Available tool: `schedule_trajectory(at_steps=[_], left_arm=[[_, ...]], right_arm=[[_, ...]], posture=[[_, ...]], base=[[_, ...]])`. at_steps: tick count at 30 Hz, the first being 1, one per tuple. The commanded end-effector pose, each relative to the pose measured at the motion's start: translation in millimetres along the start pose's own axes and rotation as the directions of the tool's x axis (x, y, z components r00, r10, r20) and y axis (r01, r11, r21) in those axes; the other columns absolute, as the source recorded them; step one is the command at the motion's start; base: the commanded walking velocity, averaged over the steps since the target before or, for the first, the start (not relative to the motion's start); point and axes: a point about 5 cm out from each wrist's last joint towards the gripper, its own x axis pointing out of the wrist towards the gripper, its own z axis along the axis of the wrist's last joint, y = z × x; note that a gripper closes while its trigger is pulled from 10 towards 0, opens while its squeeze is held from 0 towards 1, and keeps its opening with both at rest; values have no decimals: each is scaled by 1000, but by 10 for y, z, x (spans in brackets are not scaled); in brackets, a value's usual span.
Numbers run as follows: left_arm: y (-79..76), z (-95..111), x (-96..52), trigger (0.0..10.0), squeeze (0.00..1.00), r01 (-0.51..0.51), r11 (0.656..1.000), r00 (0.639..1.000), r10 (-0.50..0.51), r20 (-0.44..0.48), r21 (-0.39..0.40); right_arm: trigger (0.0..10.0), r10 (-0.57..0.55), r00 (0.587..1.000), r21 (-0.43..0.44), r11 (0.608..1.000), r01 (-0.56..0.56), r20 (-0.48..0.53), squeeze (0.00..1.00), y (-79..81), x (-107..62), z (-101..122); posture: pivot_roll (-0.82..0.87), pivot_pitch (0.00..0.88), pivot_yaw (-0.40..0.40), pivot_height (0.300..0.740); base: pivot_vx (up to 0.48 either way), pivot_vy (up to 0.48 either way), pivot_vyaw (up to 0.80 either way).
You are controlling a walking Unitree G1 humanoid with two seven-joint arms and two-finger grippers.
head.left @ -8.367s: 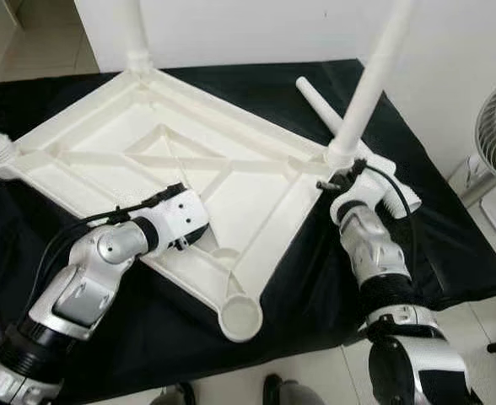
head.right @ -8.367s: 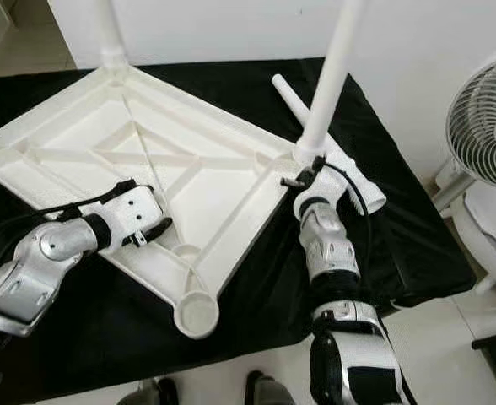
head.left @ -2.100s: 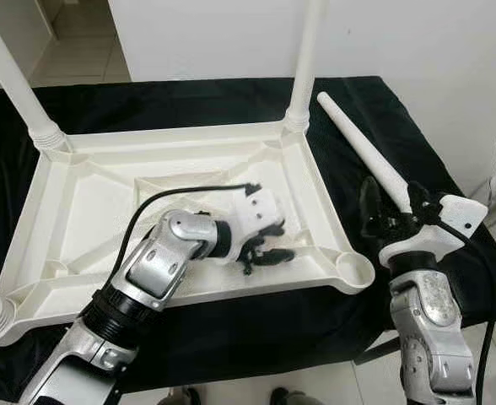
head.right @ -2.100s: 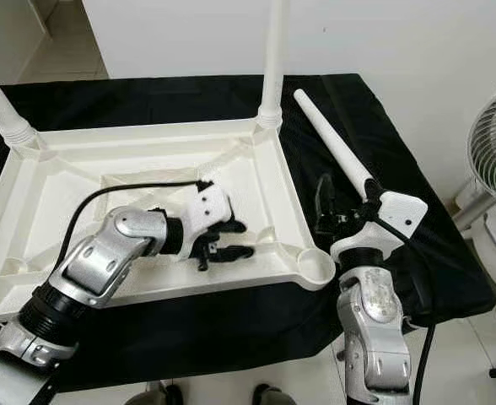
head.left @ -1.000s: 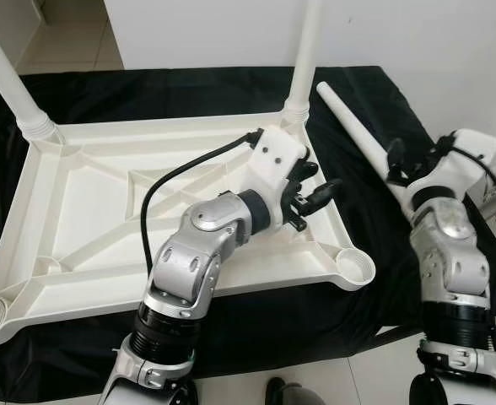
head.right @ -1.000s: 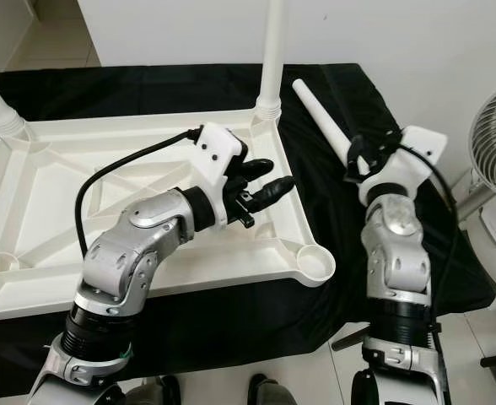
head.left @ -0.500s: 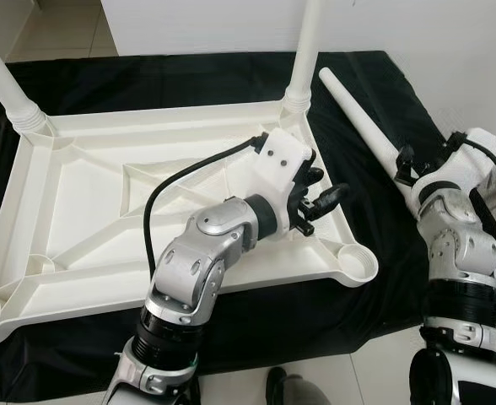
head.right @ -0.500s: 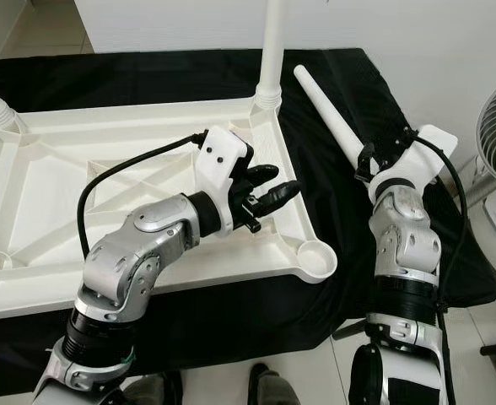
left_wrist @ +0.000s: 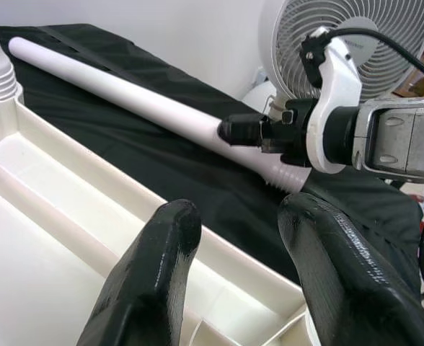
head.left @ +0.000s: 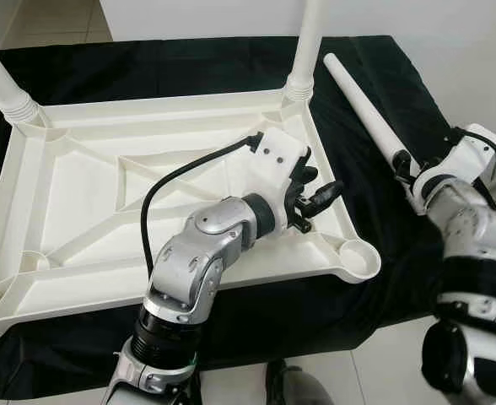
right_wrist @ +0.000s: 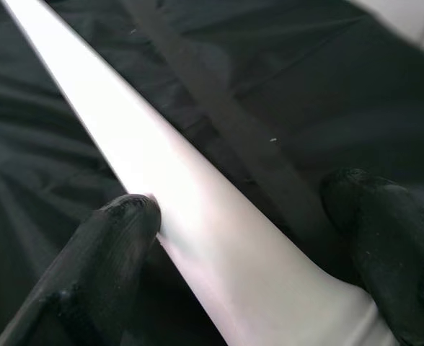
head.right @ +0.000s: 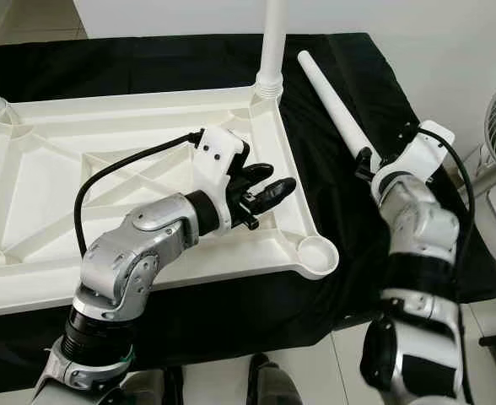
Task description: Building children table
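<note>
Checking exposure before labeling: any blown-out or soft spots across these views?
Right wrist view: the long white plastic table leg is overexposed, featureless, and the right claw fingers are soft. Left wrist view: left claw blurred close up. Eye views: sharp, evenly lit.

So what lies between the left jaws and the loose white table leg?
In the left wrist view, the raised white rim of the upturned table top, then bare black cloth, separates the open left gripper from the loose white plastic leg.
</note>
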Motion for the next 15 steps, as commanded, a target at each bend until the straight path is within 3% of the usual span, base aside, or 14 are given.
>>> schedule_trajectory(at_steps=[1, 3, 5, 12, 15], left_arm=[[-50, 43, -1, 10000, 0, 23, 1000, 1000, -23, 15, 1], [-53, 49, 2, 10000, 0, 20, 1000, 1000, -20, 17, -1], [-87, 77, 23, 10000, 0, 20, 1000, 999, -20, 29, -18], [-117, 98, 35, 10000, 0, 19, 999, 999, -18, 41, -35], [-133, 114, 40, 10000, 0, 10, 998, 999, -7, 54, -54]], right_arm=[[10000, -4, 998, 17, 1000, 5, -60, 0, -42, 14, -111], [10000, 14, 996, -18, 1000, -15, -88, 0, -44, 26, -98], [10000, 84, 976, -45, 994, -95, -200, 0, -43, 54, -56], [10000, 131, 948, -47, 987, -151, -291, 0, -74, 53, -46], [10000, 163, 894, -53, 978, -203, -417, 0, -157, 14, -143]], posture=[[19, 270, -5, 740], [16, 274, -5, 740], [2, 287, -11, 740], [-8, 303, -16, 740], [-12, 308, -24, 740]], base=[[0, 0, 0], [0, 0, 0], [0, 0, 0], [0, 0, 0], [0, 0, 0]])
